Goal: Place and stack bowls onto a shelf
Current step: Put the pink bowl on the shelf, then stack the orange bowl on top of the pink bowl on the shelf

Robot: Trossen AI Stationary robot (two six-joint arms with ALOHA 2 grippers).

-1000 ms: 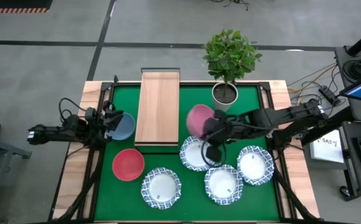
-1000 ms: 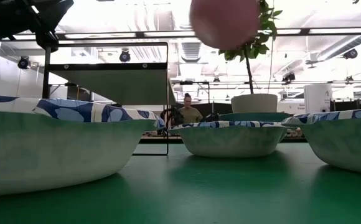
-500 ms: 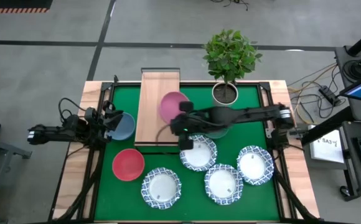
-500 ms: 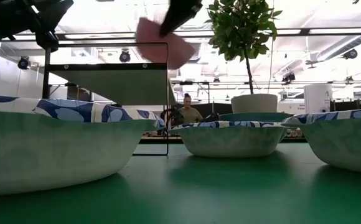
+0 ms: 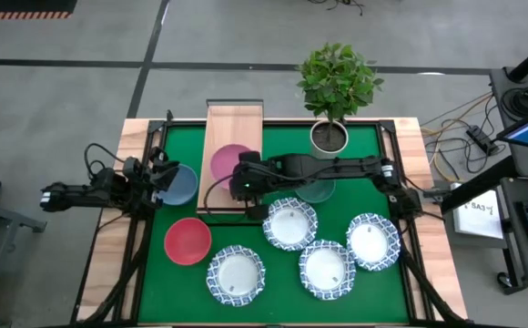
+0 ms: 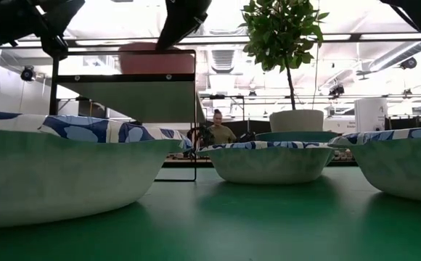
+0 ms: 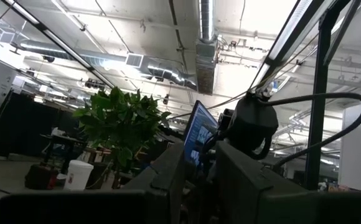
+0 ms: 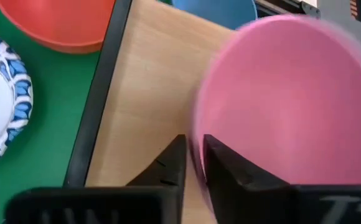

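The pink bowl (image 5: 232, 162) is over the near half of the light-wood shelf (image 5: 234, 118), open side up. My right gripper (image 5: 243, 180) is opening on it. In the low view the pink bowl (image 6: 156, 59) is level at the shelf top (image 6: 123, 75); resting on it or just above, I cannot tell. My left gripper (image 5: 162, 178) is raised at the table's left, holding nothing. The red bowl (image 5: 188, 240), the blue bowl, the teal bowl (image 5: 317, 191) and four white bowls with blue rims, one of them (image 5: 290, 224) nearest the shelf, rest on the green mat. My right gripper is at the pink bowl's rim (image 8: 196, 140) on its near right side, one finger (image 8: 227, 171) inside the bowl and one outside. The fingers come slanting down from the table's right. The bowl sits level, open side up, over the shelf board (image 8: 143, 93). My left gripper is empty above the blue bowl, coming from the table's left. The gripper hides part of the blue bowl in the high view, and the bowl does not show in the left wrist view. The blue bowl is level.
A potted plant (image 5: 329, 137) stands at the far edge, right of the shelf. My right arm (image 5: 337, 169) reaches across the mat above the teal bowl. The shelf's far half (image 5: 234, 114) is bare. A person (image 6: 220, 129) sits in the room beyond the table.
My right gripper has carried the pink bowl toward the table's left, from over the mat beside the plant pot to over the shelf, and down. The bowl was tilted on the way and now lies level with its open side up.
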